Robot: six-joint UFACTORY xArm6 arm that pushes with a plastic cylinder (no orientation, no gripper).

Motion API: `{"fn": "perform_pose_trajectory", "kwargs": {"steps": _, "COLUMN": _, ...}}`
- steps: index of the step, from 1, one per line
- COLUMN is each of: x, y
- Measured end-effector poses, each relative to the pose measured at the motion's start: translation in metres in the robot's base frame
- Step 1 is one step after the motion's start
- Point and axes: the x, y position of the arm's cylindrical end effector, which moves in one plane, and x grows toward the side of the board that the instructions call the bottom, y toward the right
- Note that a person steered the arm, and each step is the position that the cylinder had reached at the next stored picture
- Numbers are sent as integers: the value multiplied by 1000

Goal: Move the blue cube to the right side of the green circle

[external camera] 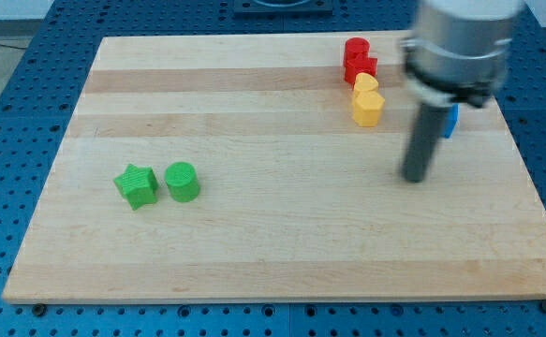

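Observation:
The blue cube (451, 122) lies near the view's right edge of the board, mostly hidden behind the arm; only a sliver shows. The green circle (183, 182) sits at the view's lower left, with a green star (136, 185) just to its left. My tip (415, 177) is moving low over the board, below and to the left of the blue cube, far to the right of the green circle. The rod runs up into the grey arm body (460, 47) at the view's top right.
Two red blocks (358, 58) sit near the view's top, right of centre. Two yellow blocks (367, 101) sit just below them, left of the rod. The wooden board (282, 253) lies on a blue perforated table.

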Motion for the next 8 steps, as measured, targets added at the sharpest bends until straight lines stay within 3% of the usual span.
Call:
{"fn": "perform_pose_trajectory", "kwargs": {"steps": 1, "x": -30, "y": 86}}
{"fn": "perform_pose_trajectory", "kwargs": {"steps": 2, "x": -84, "y": 110}}
{"fn": "perform_pose_trajectory", "kwargs": {"steps": 3, "x": -117, "y": 74}}
{"fn": "perform_pose_trajectory", "kwargs": {"steps": 4, "x": -119, "y": 11}}
{"fn": "perform_pose_trajectory", "kwargs": {"steps": 5, "x": -108, "y": -11}}
{"fn": "perform_pose_trajectory", "kwargs": {"steps": 7, "x": -60, "y": -11}}
{"fn": "perform_pose_trajectory", "kwargs": {"steps": 8, "x": -66, "y": -11}}
